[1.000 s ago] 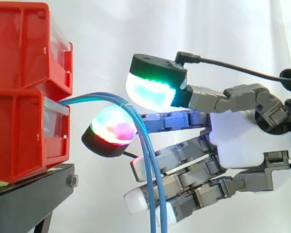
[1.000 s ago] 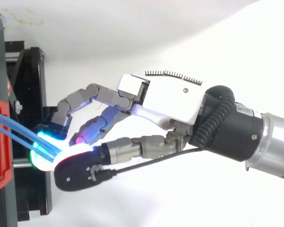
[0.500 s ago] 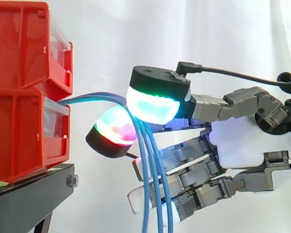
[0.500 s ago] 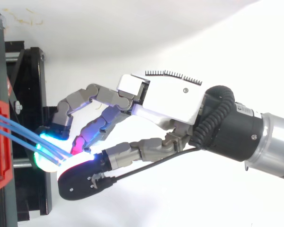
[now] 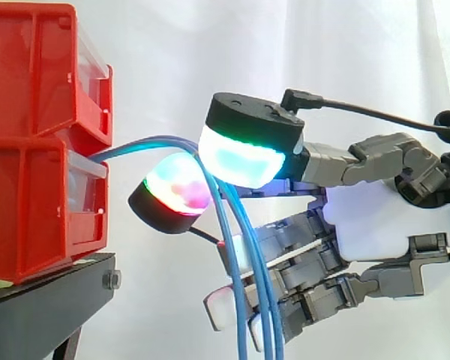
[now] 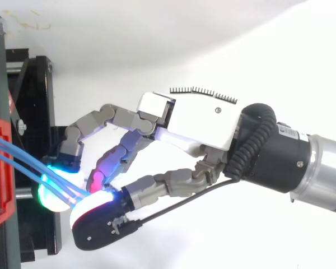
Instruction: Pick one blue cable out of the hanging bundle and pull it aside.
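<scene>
Fingers [image 6: 83, 124] of the hand [image 6: 196, 120] pinch the blue cables [image 5: 249, 289] between two glowing pads, near the red bins [image 5: 30, 187] on the black stand [image 5: 45, 300].

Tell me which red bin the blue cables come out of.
The lower red bin: the blue cables emerge over its front edge, beneath the upper bin.

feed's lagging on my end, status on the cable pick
Hand pinching the blue cables between its pads, looks like several, not one. Cables run out from the red bins, hang down. No obstruction seen.
</scene>
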Robot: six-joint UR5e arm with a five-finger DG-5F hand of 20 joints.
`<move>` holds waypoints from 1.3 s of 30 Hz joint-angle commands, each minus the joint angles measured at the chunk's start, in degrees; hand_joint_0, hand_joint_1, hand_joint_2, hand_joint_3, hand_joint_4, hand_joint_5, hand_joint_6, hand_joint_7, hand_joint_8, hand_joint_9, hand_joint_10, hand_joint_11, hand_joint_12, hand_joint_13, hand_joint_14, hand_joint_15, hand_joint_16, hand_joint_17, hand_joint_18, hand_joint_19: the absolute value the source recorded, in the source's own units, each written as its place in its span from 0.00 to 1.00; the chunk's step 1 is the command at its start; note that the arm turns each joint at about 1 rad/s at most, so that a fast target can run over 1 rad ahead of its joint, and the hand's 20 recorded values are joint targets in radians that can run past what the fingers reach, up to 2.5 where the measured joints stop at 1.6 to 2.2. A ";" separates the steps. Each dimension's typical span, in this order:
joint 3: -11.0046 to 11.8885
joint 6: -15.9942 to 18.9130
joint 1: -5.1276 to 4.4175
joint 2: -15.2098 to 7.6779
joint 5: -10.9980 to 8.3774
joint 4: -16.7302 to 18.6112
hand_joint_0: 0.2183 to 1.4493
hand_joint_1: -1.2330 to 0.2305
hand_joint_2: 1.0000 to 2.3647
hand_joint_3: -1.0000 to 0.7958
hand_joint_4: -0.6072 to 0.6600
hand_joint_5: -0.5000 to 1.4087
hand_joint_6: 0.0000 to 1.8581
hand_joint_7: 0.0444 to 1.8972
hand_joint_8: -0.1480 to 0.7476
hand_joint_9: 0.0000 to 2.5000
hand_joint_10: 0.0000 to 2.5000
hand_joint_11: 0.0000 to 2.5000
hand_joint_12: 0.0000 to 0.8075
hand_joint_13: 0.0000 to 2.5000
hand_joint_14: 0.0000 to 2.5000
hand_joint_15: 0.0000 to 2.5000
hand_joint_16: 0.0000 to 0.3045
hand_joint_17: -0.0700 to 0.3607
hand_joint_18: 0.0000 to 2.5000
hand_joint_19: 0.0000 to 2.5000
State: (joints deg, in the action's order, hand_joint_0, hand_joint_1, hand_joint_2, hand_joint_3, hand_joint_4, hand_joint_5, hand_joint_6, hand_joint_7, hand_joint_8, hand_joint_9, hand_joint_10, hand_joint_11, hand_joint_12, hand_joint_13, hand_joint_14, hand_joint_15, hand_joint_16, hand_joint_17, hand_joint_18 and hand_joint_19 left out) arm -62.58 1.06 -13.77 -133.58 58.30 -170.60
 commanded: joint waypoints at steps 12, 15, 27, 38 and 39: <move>0.00 0.00 0.15 -0.01 0.23 0.00 0.27 0.47 0.00 0.28 0.33 0.21 0.48 0.45 0.40 0.49 0.01 0.28 0.42 0.39 0.01 0.25 0.12 0.36 0.33 0.27; 0.00 0.00 0.15 -0.01 0.50 0.00 0.29 0.41 0.00 0.28 0.33 0.20 0.48 0.45 0.41 0.49 0.01 0.28 0.41 0.39 0.01 0.25 0.12 0.36 0.33 0.27; 0.00 0.00 0.23 0.08 1.90 -0.97 0.48 0.24 0.00 0.28 0.12 0.17 0.52 0.49 0.39 0.47 0.01 0.28 0.37 0.39 0.01 0.25 0.11 0.34 0.36 0.25; 0.00 0.61 0.59 -0.01 3.66 -2.64 0.21 0.32 0.00 0.28 0.31 0.17 0.51 0.34 0.41 0.46 0.01 0.28 0.41 0.39 0.01 0.26 0.13 0.36 0.35 0.24; 0.00 0.61 0.67 -0.01 3.66 -2.64 0.19 0.43 0.00 0.28 0.34 0.17 0.51 0.35 0.42 0.47 0.01 0.28 0.43 0.40 0.01 0.26 0.14 0.38 0.35 0.25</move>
State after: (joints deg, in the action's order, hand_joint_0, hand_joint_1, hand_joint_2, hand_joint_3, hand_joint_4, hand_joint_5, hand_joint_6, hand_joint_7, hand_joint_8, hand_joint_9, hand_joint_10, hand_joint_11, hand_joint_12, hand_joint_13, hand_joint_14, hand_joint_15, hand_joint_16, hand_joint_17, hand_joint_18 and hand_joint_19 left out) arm -62.58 1.46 -13.25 -133.55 61.81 -173.17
